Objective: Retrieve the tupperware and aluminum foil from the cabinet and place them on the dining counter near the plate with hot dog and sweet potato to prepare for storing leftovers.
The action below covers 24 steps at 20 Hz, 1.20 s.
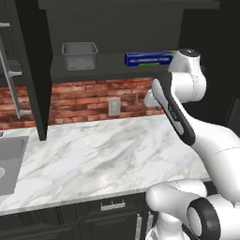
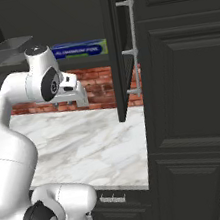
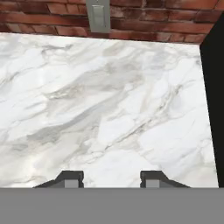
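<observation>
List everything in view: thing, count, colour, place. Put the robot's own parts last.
tupperware: one, translucent grey, left on the cabinet shelf.
aluminum foil: one, blue box, right on the same shelf, apart from the tupperware.
cabinet: one, black, doors open, above the counter.
bar handles: two, silver, one on each open cabinet door.
marble counter: one, white-grey, below the cabinet.
brick wall: one, red, behind the counter.
wall outlet: one, grey, on the bricks.
sink: one, grey, at the counter's left end.
gripper: one, dark tips, parted, holding nothing, above the counter.
</observation>
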Available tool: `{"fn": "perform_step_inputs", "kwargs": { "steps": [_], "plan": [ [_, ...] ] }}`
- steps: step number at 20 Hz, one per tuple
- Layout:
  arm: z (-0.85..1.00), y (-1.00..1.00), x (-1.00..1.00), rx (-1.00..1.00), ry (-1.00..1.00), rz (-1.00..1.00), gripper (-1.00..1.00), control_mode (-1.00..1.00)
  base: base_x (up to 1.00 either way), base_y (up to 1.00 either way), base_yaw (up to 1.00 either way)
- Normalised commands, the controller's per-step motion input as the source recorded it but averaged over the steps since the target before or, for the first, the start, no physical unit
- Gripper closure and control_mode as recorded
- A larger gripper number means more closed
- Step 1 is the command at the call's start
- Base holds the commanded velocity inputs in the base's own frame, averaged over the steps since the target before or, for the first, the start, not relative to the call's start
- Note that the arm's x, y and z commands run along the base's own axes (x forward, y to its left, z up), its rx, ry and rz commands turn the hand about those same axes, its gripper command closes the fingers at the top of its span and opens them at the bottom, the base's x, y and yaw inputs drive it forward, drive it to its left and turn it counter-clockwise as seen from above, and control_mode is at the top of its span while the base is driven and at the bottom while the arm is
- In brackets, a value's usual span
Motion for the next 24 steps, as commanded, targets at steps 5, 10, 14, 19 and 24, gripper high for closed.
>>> {"fn": "perform_step_inputs", "kwargs": {
  "steps": [5,10,14,19,24],
  "plan": [
    [0.02,0.04,-0.06,0.0,-0.23,0.0,-1.0,-1.0,0.0,0.0,0.0],
    [0.66,0.41,-0.01,0.0,-0.59,0.0,-1.0,-1.0,0.0,0.0,0.0],
    [0.79,0.34,0.1,0.0,-0.44,-0.04,-1.0,-1.0,0.0,0.0,0.0],
    [0.95,0.3,0.17,0.0,-0.24,-0.11,-1.0,-1.0,0.0,0.0,0.0],
    [0.75,0.36,0.14,0.03,-0.21,-0.09,-1.0,-1.0,0.0,0.0,0.0]
  ]
}}
